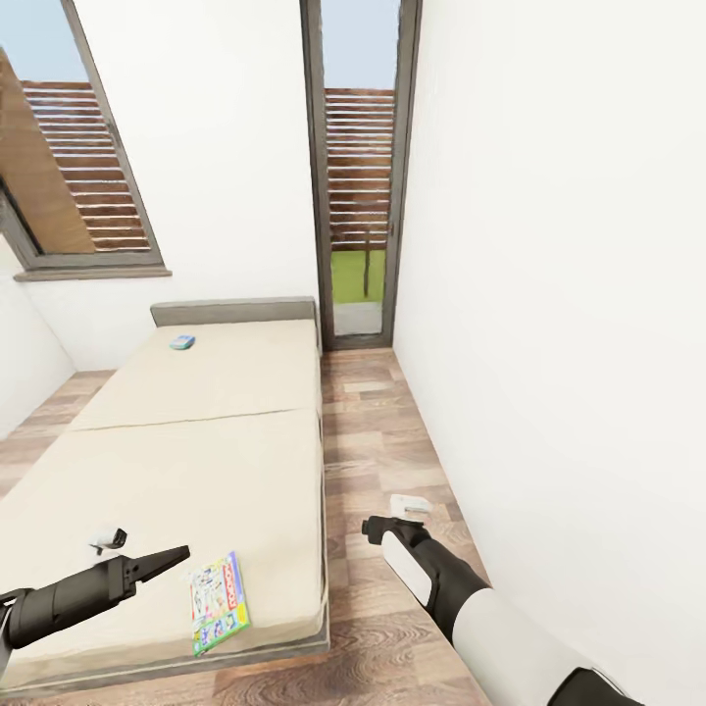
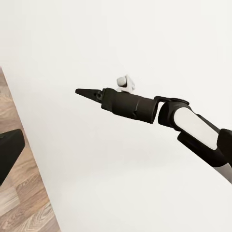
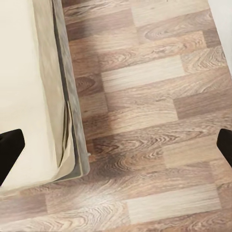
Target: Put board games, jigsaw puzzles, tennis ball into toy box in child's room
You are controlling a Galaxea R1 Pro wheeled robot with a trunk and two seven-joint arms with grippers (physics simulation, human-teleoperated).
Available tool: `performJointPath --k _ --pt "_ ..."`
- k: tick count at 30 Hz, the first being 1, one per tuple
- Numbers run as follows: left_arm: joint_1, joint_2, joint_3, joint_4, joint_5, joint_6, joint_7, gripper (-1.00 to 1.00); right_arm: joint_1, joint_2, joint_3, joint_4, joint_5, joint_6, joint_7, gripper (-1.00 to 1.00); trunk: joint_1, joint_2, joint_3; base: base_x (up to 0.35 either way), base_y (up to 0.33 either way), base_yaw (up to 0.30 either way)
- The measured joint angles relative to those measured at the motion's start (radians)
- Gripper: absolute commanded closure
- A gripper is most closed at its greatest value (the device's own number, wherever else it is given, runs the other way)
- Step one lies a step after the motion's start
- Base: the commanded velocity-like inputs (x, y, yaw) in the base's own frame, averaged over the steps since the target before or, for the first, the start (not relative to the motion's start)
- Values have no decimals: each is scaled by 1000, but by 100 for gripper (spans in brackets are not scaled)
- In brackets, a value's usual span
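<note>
Bed (image 1: 196,431) ahead, beige mattress. White-and-green board game (image 1: 218,601) flat near foot corner; small blue board game (image 1: 182,342) near headboard (image 1: 233,312). Left gripper (image 1: 162,561) over mattress beside white-and-green game, holding nothing, opening unclear. Right gripper (image 3: 116,145) spread wide over wood floor (image 3: 154,96), empty.

White-and-green board game (image 1: 218,601) flat near bed (image 1: 196,431) foot; small blue one (image 1: 182,341) near headboard.

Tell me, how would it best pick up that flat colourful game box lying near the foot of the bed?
Probably by its long edge nearest the left pincer. The white-and-green board game lies flat on the mattress, so fingers likely need to straddle that thin edge, coming low from the left.
</note>
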State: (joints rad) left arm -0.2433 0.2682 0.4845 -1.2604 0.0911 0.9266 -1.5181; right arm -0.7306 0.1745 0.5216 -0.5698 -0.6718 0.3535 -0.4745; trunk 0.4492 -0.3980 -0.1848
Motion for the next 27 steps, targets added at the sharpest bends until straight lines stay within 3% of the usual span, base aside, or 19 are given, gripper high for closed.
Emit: performJointPath --k 27 --pt "0 0 0 0 0 0 -1 -100 0 0 -1 1 0 2 1 -100 0 0 0 30 -29 10"
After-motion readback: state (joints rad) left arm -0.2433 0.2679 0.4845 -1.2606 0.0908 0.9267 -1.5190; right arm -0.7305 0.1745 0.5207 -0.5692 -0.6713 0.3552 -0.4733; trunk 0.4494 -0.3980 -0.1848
